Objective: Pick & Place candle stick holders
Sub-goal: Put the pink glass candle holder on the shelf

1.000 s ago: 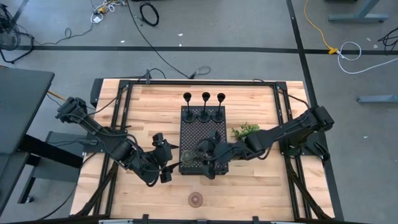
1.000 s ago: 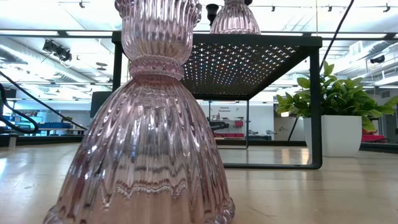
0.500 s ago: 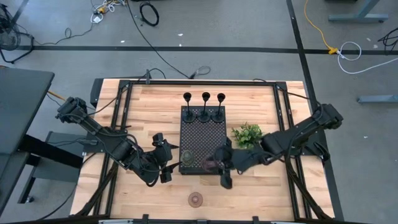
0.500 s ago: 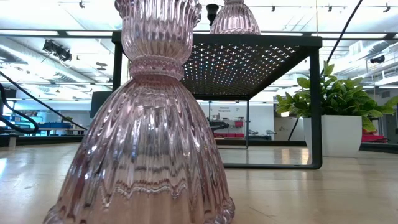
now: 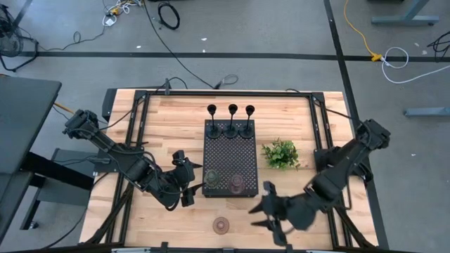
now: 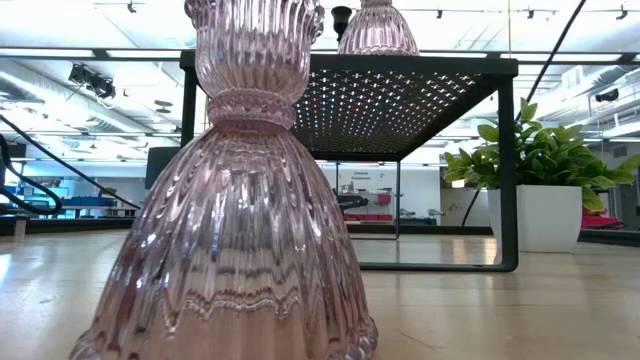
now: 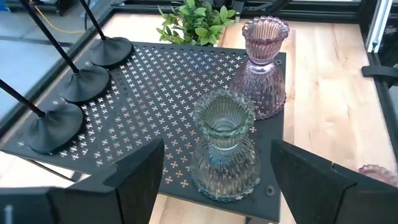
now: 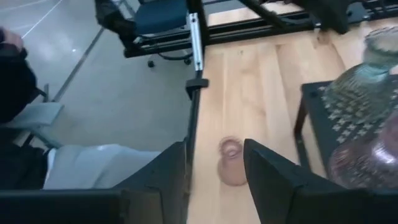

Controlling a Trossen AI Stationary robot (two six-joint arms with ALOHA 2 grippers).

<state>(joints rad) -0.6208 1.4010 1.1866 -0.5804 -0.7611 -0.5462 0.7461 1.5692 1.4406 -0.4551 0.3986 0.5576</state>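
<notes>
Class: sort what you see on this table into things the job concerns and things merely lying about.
Job: three black stemmed candle holders; greenish ribbed glass holder and pink ribbed glass holder on the tray; a third pinkish glass holder on the table; open right gripper.
Lying about: green leafy plant; black perforated tray.

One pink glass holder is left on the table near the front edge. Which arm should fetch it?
Right. Its tool is open, empty and close beside the pink glass holder; the left tool sits by the tray, farther away.
</notes>
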